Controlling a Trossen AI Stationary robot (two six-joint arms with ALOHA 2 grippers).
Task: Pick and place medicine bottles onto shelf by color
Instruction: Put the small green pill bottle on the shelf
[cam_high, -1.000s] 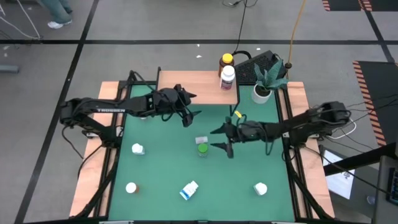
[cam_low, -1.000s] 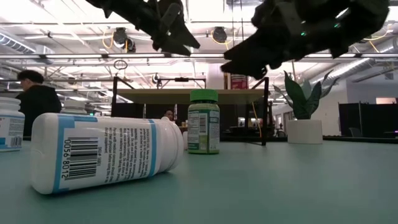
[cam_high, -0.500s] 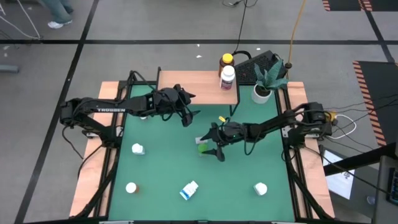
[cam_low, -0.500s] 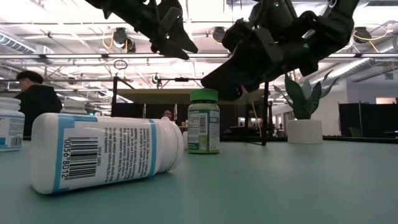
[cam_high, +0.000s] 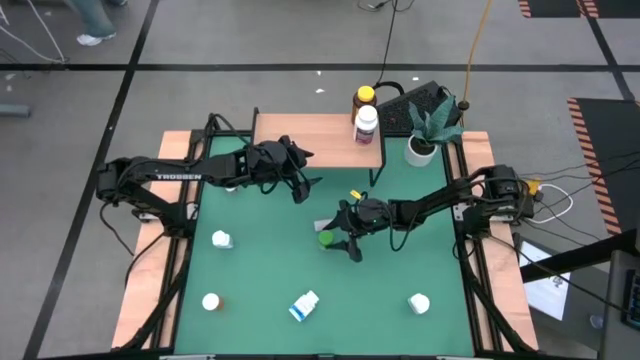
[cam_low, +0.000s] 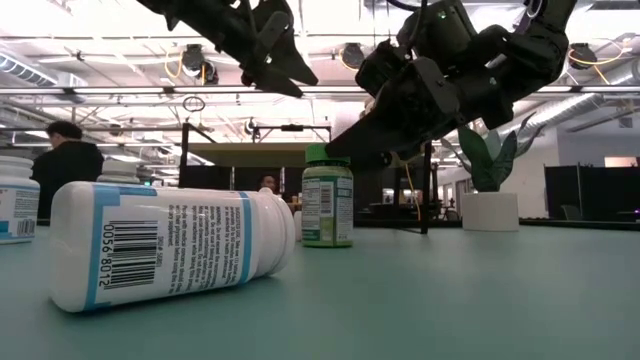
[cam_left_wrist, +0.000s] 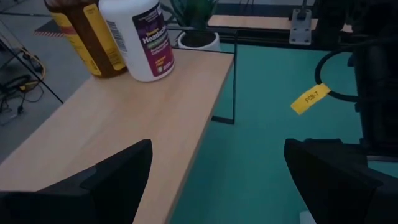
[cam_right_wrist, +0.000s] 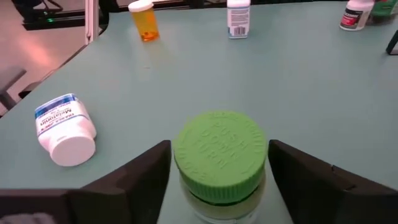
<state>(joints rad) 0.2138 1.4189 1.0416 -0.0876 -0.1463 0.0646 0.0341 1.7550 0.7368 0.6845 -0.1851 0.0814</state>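
Green table (cam_high: 260, 270) with wooden side rails, set on a grey taped floor in an open workshop; shelf (cam_high: 310, 140) at upper centre carrying two upright bottles. Green bottle (cam_high: 326, 239) at frame centre, upright, long axis vertical, cap up. Right gripper (cam_high: 340, 234) spread wide astride its cap, not clamped; left gripper (cam_high: 303, 180) wide open, empty, near the shelf's front edge.

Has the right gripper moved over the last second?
Yes. The right gripper has travelled left across the table, away from the plant pot, and now straddles the green bottle, jaws open.
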